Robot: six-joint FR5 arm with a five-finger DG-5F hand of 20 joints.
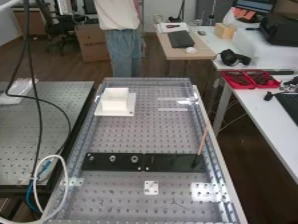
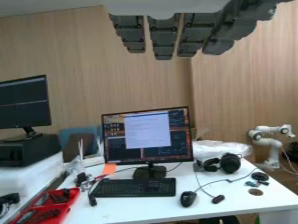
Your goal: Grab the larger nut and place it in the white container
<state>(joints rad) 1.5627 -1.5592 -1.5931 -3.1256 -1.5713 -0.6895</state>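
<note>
High view finds the larger nut (image 1: pixel 113 158) on the black bar (image 1: pixel 123 166), presumably spaced for easy grasping, the white container (image 1: pixel 115 100) beyond; in wrist view the hand (image 2: pixel 164 37) is released, presumably ready to grasp.

A hand (image 2: pixel 163 37) hangs with straight fingers at the frame's edge. At mid-frame, a lit monitor (image 2: pixel 148 135) stands on a white desk (image 2: pixel 216 210) behind a keyboard (image 2: pixel 133 187), with a mouse (image 2: pixel 188 199) beside the keyboard and headphones (image 2: pixel 230 163) nearby.
</note>
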